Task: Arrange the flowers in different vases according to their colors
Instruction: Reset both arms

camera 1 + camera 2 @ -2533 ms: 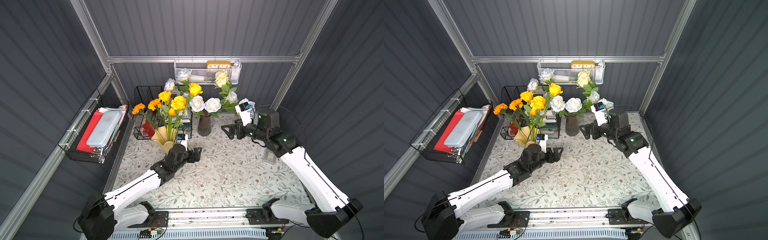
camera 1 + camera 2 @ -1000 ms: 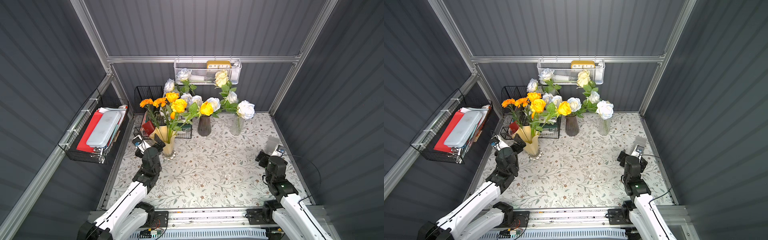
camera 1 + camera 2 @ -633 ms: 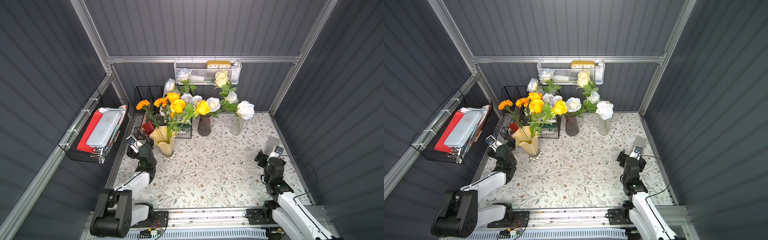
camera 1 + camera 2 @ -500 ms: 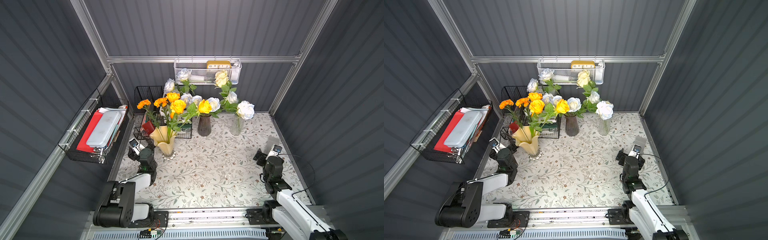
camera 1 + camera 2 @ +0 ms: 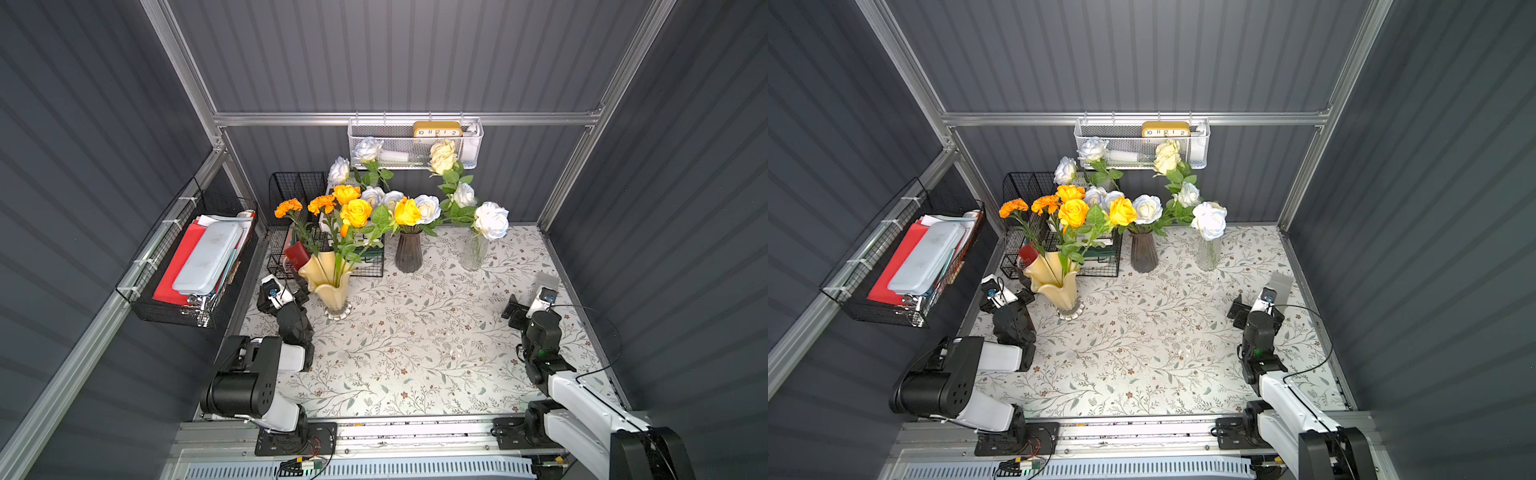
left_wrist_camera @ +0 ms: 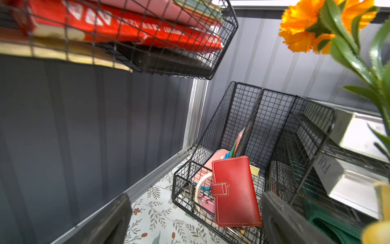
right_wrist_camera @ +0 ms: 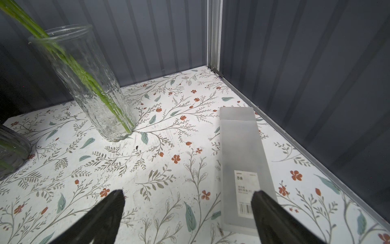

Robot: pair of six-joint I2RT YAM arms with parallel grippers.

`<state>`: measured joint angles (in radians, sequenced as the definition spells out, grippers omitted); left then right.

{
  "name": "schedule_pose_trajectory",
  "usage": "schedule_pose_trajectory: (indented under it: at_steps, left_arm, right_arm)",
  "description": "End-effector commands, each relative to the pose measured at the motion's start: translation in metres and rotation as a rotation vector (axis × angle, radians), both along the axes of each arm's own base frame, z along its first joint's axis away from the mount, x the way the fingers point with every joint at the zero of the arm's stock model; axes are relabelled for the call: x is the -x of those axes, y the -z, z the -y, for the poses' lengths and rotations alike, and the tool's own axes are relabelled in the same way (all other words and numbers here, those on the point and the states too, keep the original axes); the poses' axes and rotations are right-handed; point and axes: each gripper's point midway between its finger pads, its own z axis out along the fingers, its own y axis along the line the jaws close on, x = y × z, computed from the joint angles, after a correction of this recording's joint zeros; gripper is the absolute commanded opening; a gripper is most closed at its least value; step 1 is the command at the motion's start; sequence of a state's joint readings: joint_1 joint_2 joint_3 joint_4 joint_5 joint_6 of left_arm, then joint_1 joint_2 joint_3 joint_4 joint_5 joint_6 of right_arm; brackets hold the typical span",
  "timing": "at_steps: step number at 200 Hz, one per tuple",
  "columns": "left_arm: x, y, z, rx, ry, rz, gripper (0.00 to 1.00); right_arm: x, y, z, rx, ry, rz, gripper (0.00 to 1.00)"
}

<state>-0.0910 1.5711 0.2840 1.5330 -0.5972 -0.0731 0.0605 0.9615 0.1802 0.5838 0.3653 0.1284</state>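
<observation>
Jaws gaping wide, empty; left gripper (image 6: pixel 194 202), right gripper (image 7: pixel 187 198) idling at tabletop (image 5: pixel 415 353) side edges; flowers (image 5: pixel 356 212) looking sorted into vases (image 5: pixel 328 282); nothing needing grasping.

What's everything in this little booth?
creamy-yellow wavy-rimmed vase: one, table's left, holds yellow-orange roses and two ruffled orange marigolds
dark purple ribbed glass vase: one, back middle, holds bluish-white roses
clear textured glass cylinder vase: one, back right, holds cream roses
frosted flat plastic box: one, right edge
black wire file rack: one, back left, holds red wallet
wall baskets: two, black left, white back
left gripper: black, open, near rack
right gripper: black, open, by box
</observation>
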Motion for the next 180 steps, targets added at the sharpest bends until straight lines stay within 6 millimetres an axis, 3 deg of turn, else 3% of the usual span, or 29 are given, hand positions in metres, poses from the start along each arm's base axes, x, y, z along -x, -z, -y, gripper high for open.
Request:
schedule_pose_trajectory:
  at_steps: [1, 82, 132, 161, 180]
  left_arm:
    - [0.003, -0.012, 0.008, -0.045, 0.048, 0.08, 0.99]
    - [-0.01, 0.0, 0.021, -0.085, 0.147, 0.049, 0.99]
    - [-0.02, 0.006, 0.021, -0.095, 0.163, 0.025, 0.99]
    - [-0.032, 0.01, 0.016, -0.075, 0.16, -0.018, 0.99]
    - [-0.038, 0.013, 0.011, -0.056, 0.149, -0.037, 0.99]
  right_arm:
    - [-0.006, -0.005, -0.002, 0.009, -0.018, 0.042, 0.99]
    - [-0.029, -0.01, -0.021, 0.03, -0.134, 0.118, 0.99]
    - [-0.048, 0.02, -0.021, 0.059, -0.133, 0.075, 0.99]
    - [-0.063, 0.026, -0.017, 0.084, -0.106, 0.079, 0.99]
    - [-0.067, 0.032, -0.01, 0.063, -0.066, -0.006, 0.99]
